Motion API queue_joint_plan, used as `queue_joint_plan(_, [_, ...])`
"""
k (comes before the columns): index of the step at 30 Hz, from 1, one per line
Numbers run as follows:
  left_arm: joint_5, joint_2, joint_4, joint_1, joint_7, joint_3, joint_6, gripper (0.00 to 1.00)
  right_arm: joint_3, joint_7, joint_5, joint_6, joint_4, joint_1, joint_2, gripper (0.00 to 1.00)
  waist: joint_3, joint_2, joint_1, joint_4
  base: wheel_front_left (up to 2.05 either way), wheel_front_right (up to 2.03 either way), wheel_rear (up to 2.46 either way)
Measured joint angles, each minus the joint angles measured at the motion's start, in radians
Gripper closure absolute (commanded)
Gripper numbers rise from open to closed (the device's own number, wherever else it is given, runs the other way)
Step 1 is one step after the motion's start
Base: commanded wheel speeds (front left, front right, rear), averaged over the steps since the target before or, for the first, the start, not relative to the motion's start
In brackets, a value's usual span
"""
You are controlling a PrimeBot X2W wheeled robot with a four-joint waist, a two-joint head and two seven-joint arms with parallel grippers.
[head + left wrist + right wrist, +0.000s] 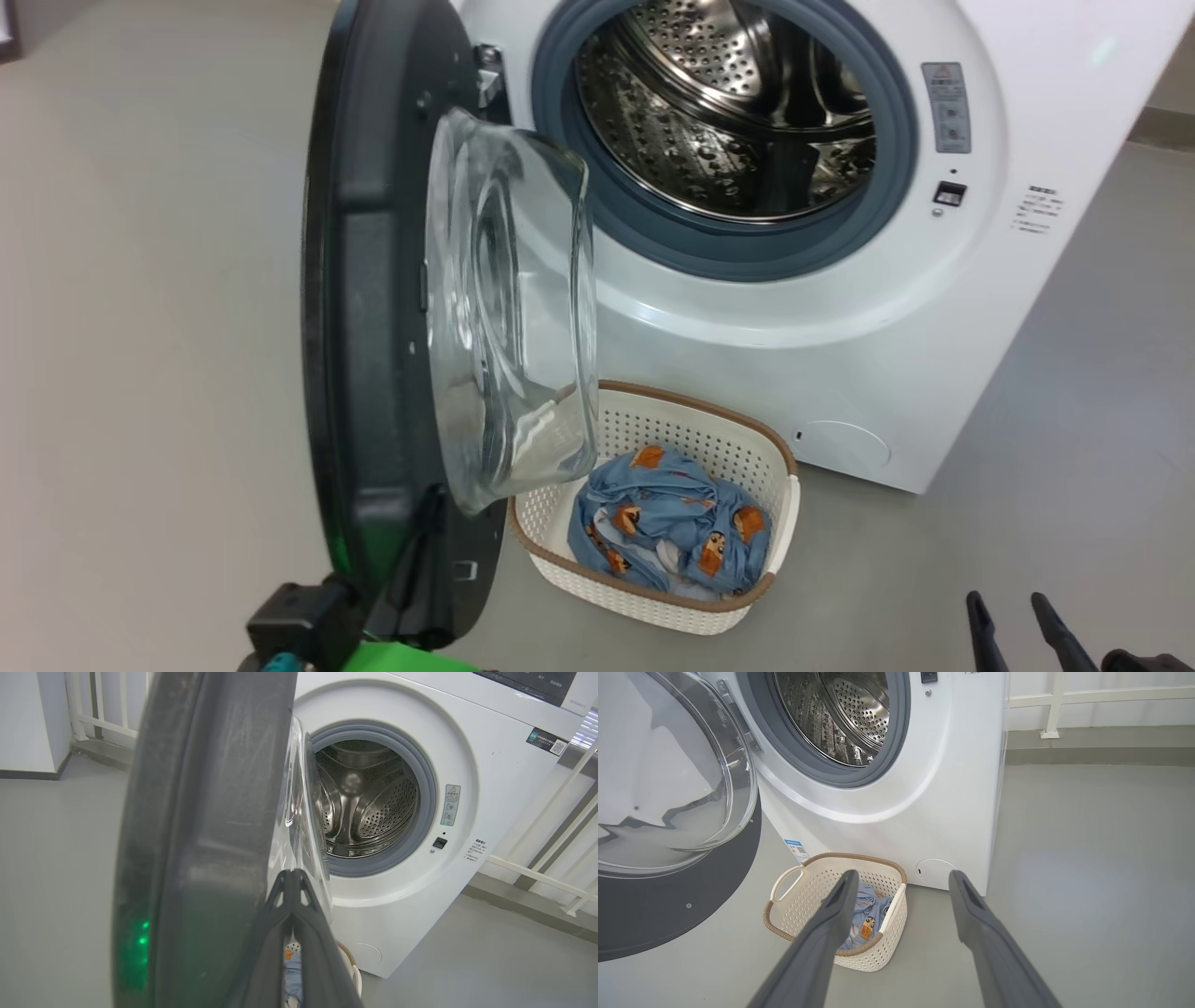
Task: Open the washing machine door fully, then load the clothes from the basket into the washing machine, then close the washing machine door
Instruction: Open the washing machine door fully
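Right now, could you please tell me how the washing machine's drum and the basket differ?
The drum is shiny steel; the basket is cream plastic with a brown rim. The drum is empty, while the basket holds the blue clothes. The drum sits inside the washing machine; the basket stands on the floor before it. Both are perforated.

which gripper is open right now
The right gripper: its fingers stand wide apart, pointing toward the basket. The left gripper is shut beside the door.

Bright, even light; soft shadows; green glow on the washing machine door (pixel 201 826)
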Motion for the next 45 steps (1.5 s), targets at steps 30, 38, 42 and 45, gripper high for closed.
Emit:
queue_joint_plan(30, [-0.053, 0.015, 0.374, -0.225, -0.193, 0.255, 0.043, 1.00, 0.026, 0.000, 0.000, 0.000, 0.009, -0.024, -0.024, 0.00, 0.079, 0.0000, 0.0000, 0.022, 0.00, 0.00, 0.00])
queue_joint_plan(38, [-0.074, 0.031, 0.535, -0.323, -0.243, 0.317, 0.039, 1.00, 0.023, 0.000, 0.000, 0.000, 0.019, -0.026, -0.024, 0.00, 0.081, 0.0000, 0.0000, 0.017, 0.00, 0.00, 0.00])
queue_joint_plan(42, [-0.077, 0.045, 0.636, -0.377, -0.260, 0.358, 0.025, 1.00, 0.024, 0.000, 0.000, 0.000, 0.023, -0.026, -0.022, 0.00, 0.070, 0.0000, 0.0000, 0.015, 0.00, 0.00, 0.00])
queue_joint_plan(45, [-0.075, 0.069, 0.730, -0.430, -0.269, 0.393, 0.015, 1.00, 0.024, 0.000, 0.000, 0.000, 0.028, -0.026, -0.021, 0.00, 0.058, 0.0000, 0.0000, 0.012, 0.00, 0.00, 0.00])
